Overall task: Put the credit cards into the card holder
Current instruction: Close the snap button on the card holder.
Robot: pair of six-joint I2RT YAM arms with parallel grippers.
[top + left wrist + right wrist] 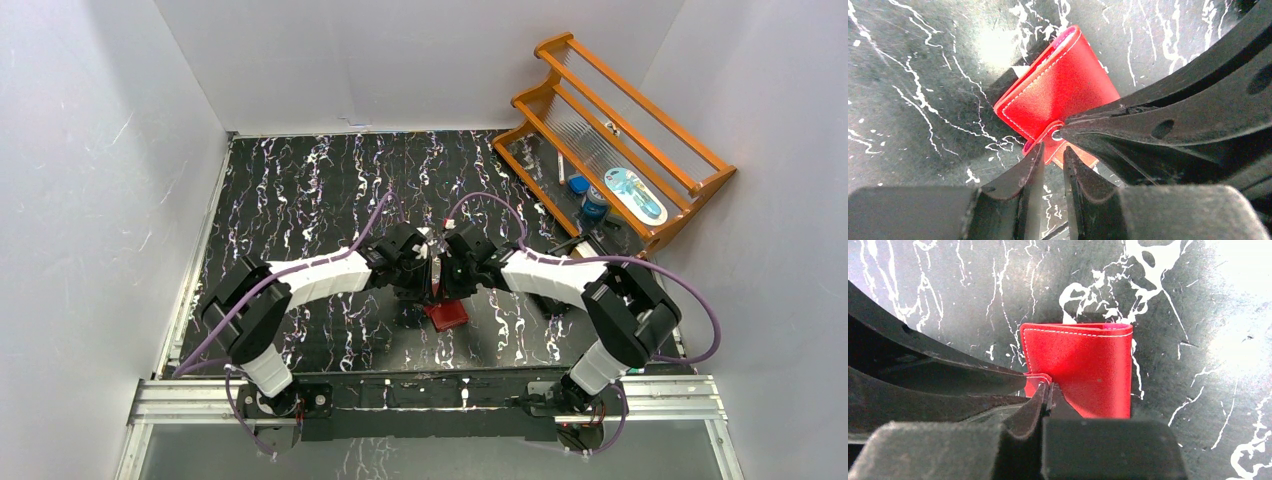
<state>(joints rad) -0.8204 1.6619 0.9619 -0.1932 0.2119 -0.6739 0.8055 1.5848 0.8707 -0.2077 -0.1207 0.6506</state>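
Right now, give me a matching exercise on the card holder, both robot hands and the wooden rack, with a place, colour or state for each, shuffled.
Things:
1 card holder
2 left hand
3 right hand
4 wooden rack

Descriptions:
A far right corner of the table
B pinched shut on the holder's snap tab
C red, folded
D jaws slightly apart

Pairs: 1-C, 2-D, 3-B, 4-A
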